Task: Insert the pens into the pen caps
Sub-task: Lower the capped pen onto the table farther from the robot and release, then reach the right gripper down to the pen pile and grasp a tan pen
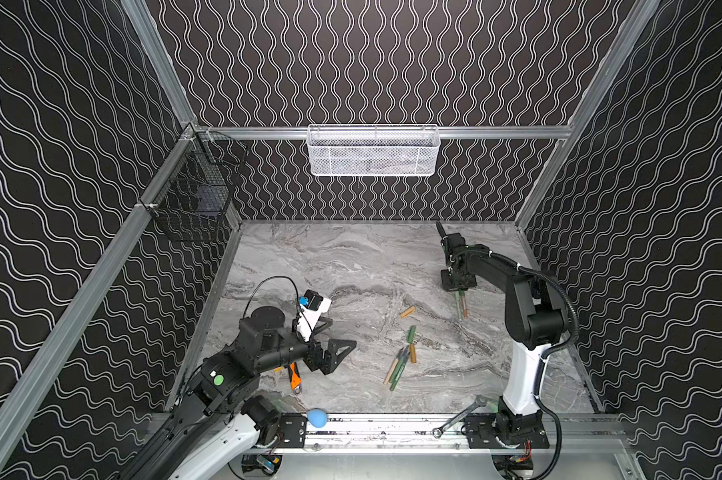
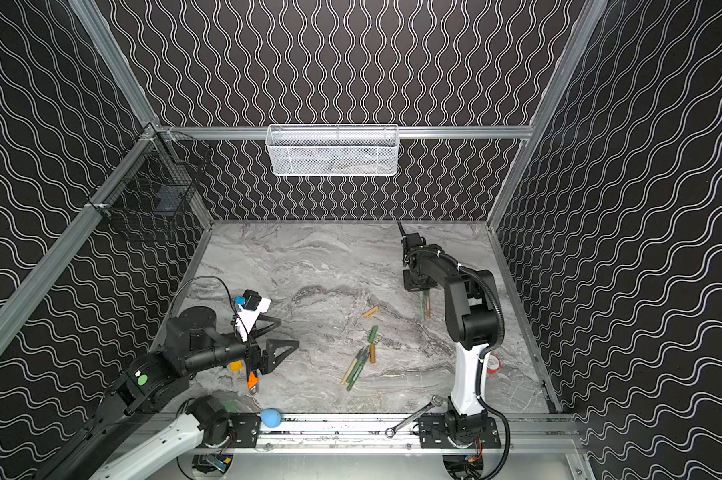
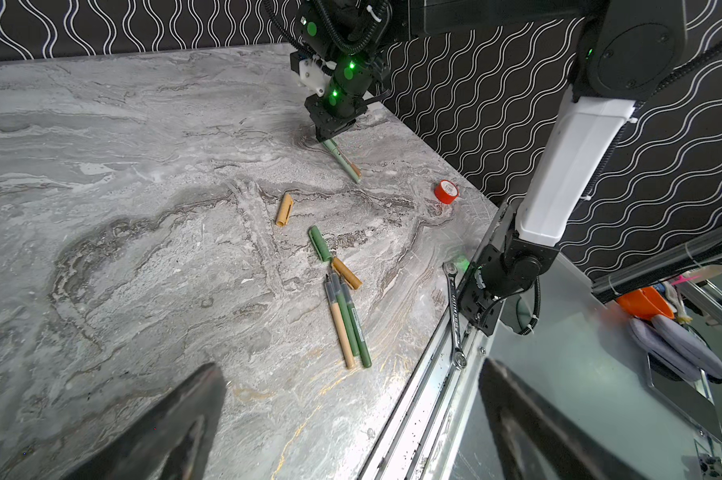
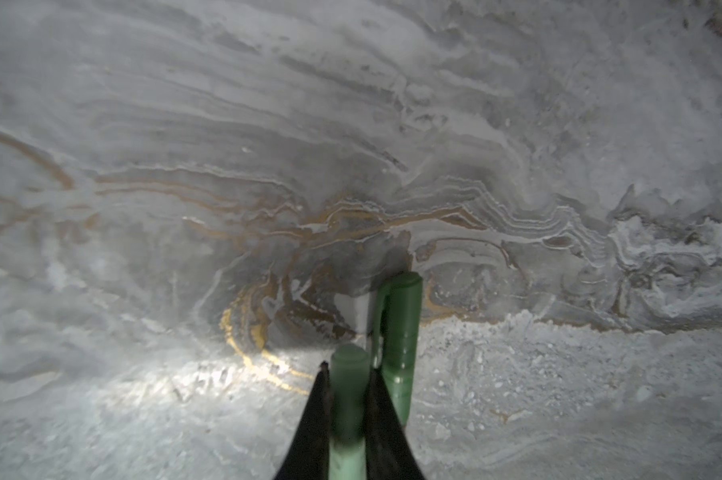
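Note:
My right gripper [image 1: 459, 290] [image 4: 348, 386] is low over the back right of the marble table, shut on a green pen [image 4: 348, 374]. Right beside that pen lies a green pen cap with a clip [image 4: 399, 328]. A tan piece [image 1: 464, 309] lies along the green pen. Mid-table lie a tan pen cap [image 1: 407, 311], a green pen cap [image 1: 411, 333] and another tan cap [image 1: 412, 354]. Three pens [image 1: 396, 369] [image 3: 344, 324] lie bunched below them. My left gripper [image 1: 334, 334] [image 3: 351, 436] hovers open and empty at the left, well apart from the pens.
An orange-handled utility knife [image 1: 295, 376] lies under the left arm, with a small yellow block [image 2: 236, 365] next to it. A steel wrench [image 1: 459, 417] and a blue ball [image 1: 317, 417] sit on the front rail. A red tape roll [image 3: 446, 191] lies near the right wall. A white basket [image 1: 372, 149] and a black basket [image 1: 197, 199] hang on the walls.

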